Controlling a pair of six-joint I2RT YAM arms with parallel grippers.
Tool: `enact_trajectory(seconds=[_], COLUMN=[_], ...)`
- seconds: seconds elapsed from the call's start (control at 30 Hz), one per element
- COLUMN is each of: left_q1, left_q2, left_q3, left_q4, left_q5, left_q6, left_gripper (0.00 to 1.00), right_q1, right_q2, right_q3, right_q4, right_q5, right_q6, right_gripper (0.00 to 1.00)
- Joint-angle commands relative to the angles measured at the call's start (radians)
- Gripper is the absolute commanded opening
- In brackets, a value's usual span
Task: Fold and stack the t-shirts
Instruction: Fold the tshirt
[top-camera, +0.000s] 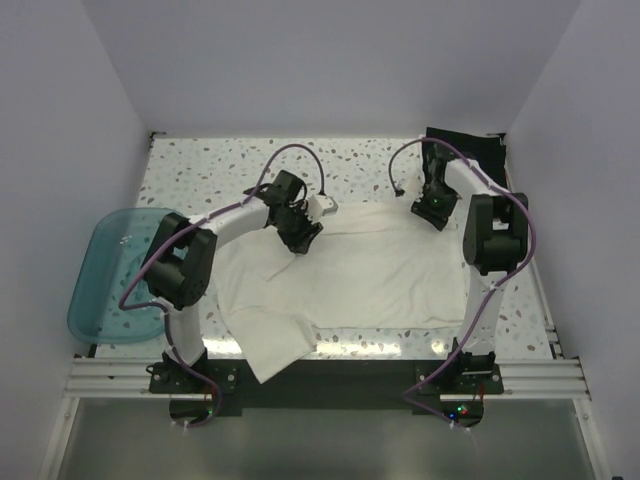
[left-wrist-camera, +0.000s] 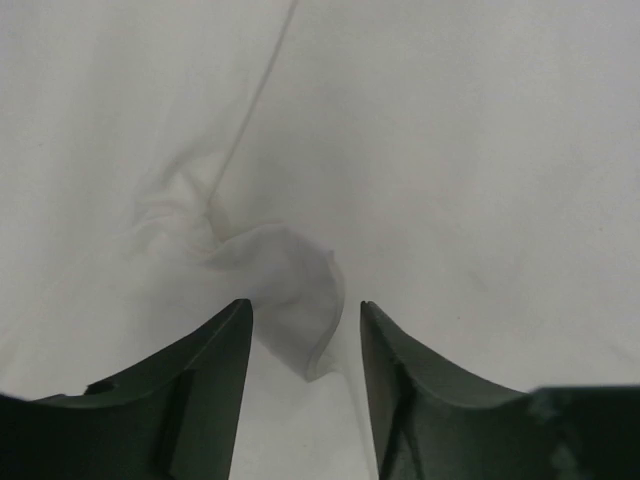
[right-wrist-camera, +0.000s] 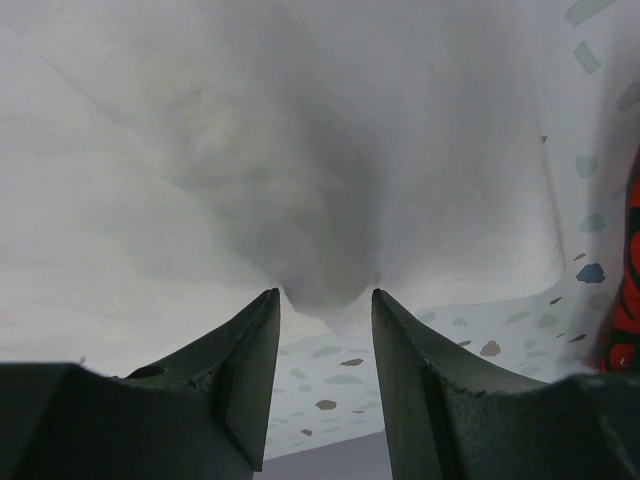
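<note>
A white t-shirt (top-camera: 360, 275) lies spread over the middle of the speckled table, one corner hanging over the near edge. My left gripper (top-camera: 300, 235) is over the left part of the shirt. In the left wrist view, a raised fold of white cloth (left-wrist-camera: 290, 280) sits between its narrowly parted jaws (left-wrist-camera: 305, 305). My right gripper (top-camera: 432, 210) is at the shirt's far right edge. In the right wrist view, the cloth (right-wrist-camera: 330, 200) is drawn to a peak between its jaws (right-wrist-camera: 325, 292), with table showing beneath. A black shirt (top-camera: 465, 148) lies at the back right.
A translucent blue plastic tub (top-camera: 110, 270) stands at the left edge of the table. A strip of red cloth (right-wrist-camera: 628, 290) shows at the right edge of the right wrist view. White walls close in the table on three sides.
</note>
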Motion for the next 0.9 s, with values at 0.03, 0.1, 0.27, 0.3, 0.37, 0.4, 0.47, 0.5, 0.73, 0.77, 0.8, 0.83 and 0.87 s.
enact_trajectory(seconds=[0.03, 0.1, 0.27, 0.3, 0.37, 0.4, 0.47, 0.5, 0.73, 0.77, 0.8, 0.83, 0.87], left_q1=[-0.006, -0.004, -0.004, -0.003, 0.005, 0.008, 0.019, 0.024, 0.047, 0.047, 0.048, 0.053, 0.054], left_q2=[0.004, -0.004, -0.041, -0.051, -0.064, -0.074, -0.084, -0.091, -0.125, -0.128, -0.139, -0.145, -0.151], left_q3=[0.039, 0.039, 0.036, 0.033, 0.028, 0.025, 0.024, 0.024, 0.014, 0.008, 0.007, 0.004, -0.004], left_q4=[0.066, 0.080, 0.080, 0.079, 0.076, 0.077, 0.072, 0.072, 0.059, 0.054, 0.050, 0.043, 0.036], left_q5=[-0.076, -0.091, -0.096, -0.096, -0.095, -0.093, -0.084, -0.082, -0.058, -0.052, -0.053, -0.052, -0.047], left_q6=[-0.029, -0.040, -0.038, -0.035, -0.034, -0.040, -0.041, -0.049, -0.055, -0.054, -0.049, -0.046, -0.045], left_gripper=[0.44, 0.27, 0.01, 0.00, 0.00, 0.00, 0.00, 0.00, 0.00, 0.00, 0.00, 0.00, 0.00], right_q1=[-0.015, -0.018, -0.027, -0.027, -0.033, -0.036, -0.039, -0.041, -0.041, -0.041, -0.041, -0.039, -0.041], right_q2=[-0.057, -0.057, -0.057, -0.057, -0.060, -0.058, -0.055, -0.052, -0.051, -0.051, -0.051, -0.052, -0.052], right_q3=[-0.012, -0.016, -0.018, -0.018, -0.021, -0.024, -0.022, -0.024, -0.007, 0.002, 0.007, 0.010, 0.016], right_q4=[0.036, 0.040, 0.042, 0.040, 0.043, 0.045, 0.048, 0.050, 0.045, 0.036, 0.031, 0.027, 0.022], right_q5=[0.037, 0.040, 0.045, 0.045, 0.045, 0.046, 0.046, 0.046, 0.038, 0.037, 0.034, 0.032, 0.032], right_q6=[-0.044, -0.052, -0.070, -0.073, -0.086, -0.090, -0.096, -0.098, -0.113, -0.118, -0.118, -0.119, -0.123], right_gripper=[0.45, 0.43, 0.43, 0.43, 0.44, 0.44, 0.43, 0.41, 0.23, 0.20, 0.15, 0.12, 0.10])
